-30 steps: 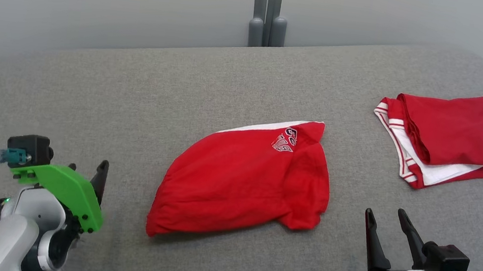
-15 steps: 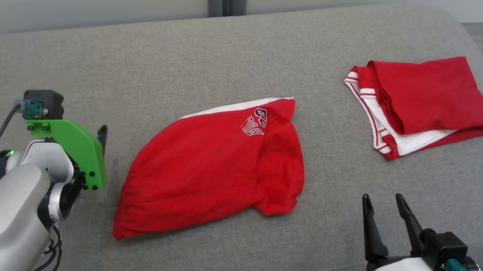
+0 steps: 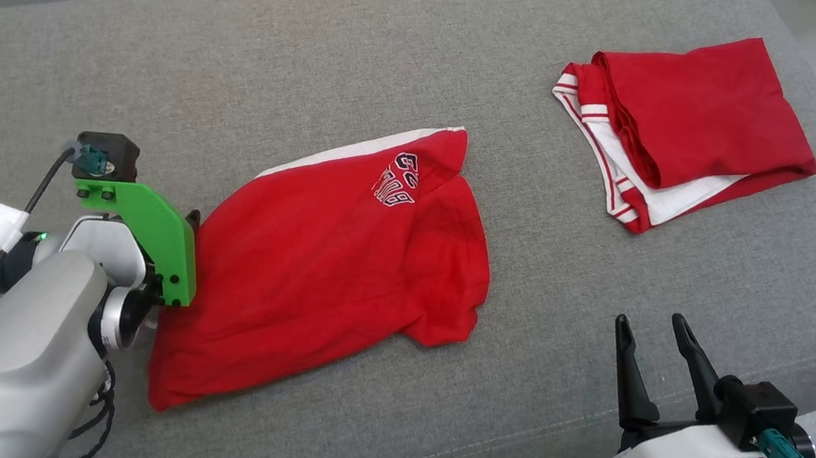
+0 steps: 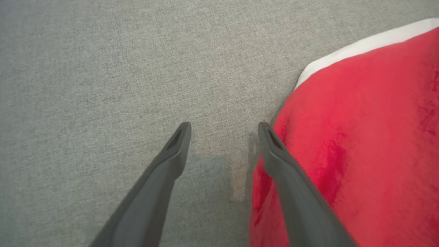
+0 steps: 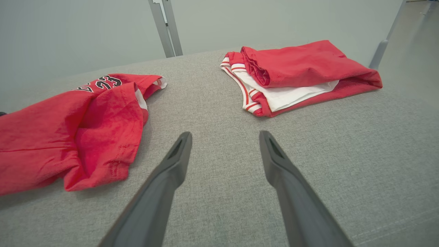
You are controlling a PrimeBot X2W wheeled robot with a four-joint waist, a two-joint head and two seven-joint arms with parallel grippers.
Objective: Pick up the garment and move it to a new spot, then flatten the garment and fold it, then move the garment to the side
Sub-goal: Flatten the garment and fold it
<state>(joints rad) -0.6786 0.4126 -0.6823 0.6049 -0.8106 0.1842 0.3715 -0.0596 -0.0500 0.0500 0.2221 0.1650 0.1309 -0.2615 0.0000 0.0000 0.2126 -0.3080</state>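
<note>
Left claw [image 4: 223,128] stands spread, holding nothing, low over the grey fabric surface [image 3: 241,72] at the left edge of the crumpled red jersey [image 3: 327,266]. In the left wrist view one finger lies along the jersey's edge, while the gap between the fingers is over bare grey cloth. Whether that finger touches the cloth I cannot tell. The right claw [image 3: 648,323] is also spread and empty, near the front of the surface and well apart from the jersey's bunched sleeve end.

The jersey lies mid-surface in a loose heap, white trim and a printed number at its far edge. A second red-and-white folded garment [image 3: 698,108] rests at the far right, apart from it.

This looks like the first step, the pick-up, with no grasp made yet. The next move likely calls for shifting the left claw sideways so the jersey's edge falls between the fingers, then closing on it. The right claw would need to come in to the sleeve end.
</note>
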